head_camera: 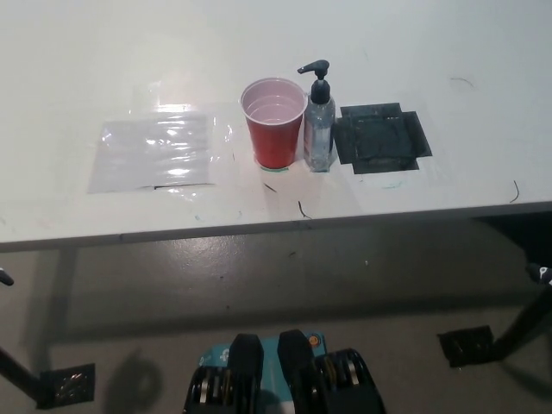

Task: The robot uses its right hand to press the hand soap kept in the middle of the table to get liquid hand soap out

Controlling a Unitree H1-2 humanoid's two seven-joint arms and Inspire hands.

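A clear hand soap bottle (pixel 319 129) with a black pump head (pixel 315 68) stands upright in the middle of the white table (pixel 259 34). Its spout points left over a red cup (pixel 275 123) that touches its left side. Only a small black tip of my right hand (pixel 542 273) shows at the right edge, below the table's front edge and far from the bottle. Whether it is open or shut is hidden. A small black tip of my left hand shows at the left edge.
A black taped square (pixel 380 139) lies just right of the bottle. A clear plastic sheet (pixel 157 153) lies to the cup's left. The table's front edge (pixel 276 226) runs across the middle, with grey floor and black table feet (pixel 466 345) below.
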